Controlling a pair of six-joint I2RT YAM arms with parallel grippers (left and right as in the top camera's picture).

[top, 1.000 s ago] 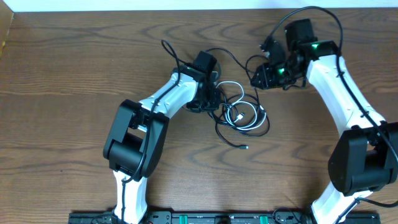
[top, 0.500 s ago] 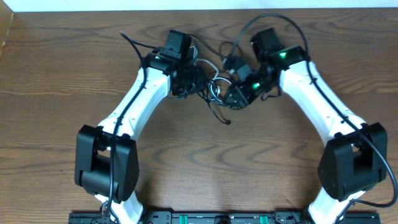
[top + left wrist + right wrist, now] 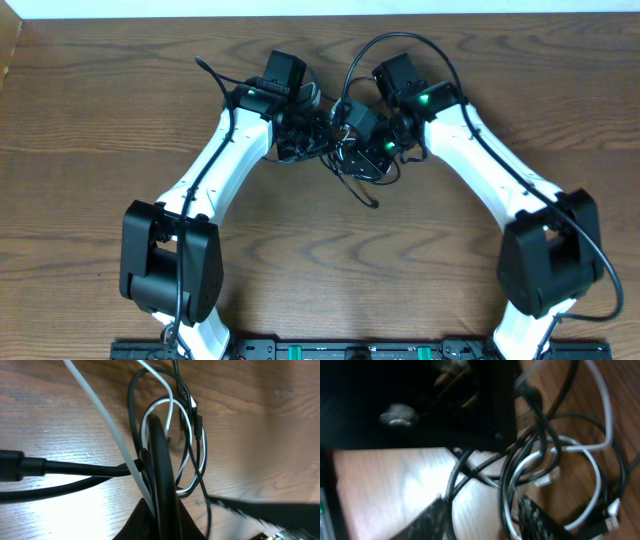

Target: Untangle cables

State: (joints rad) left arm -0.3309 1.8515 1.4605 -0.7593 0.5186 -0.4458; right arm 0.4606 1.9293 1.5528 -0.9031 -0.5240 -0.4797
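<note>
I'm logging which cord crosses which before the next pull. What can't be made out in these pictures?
- Overhead: left pincer and right pincer cover the cables; strands too small to trace.
- Left wrist: the pincer's fingers hide the white cable crossing.
- Right wrist: blur smears the plug ends; upper left is dark.

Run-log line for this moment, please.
left gripper: shut on cables | right gripper: open, astride cables | status: tangled

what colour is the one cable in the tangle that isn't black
White; the white cable shows best in the left wrist view.
</note>
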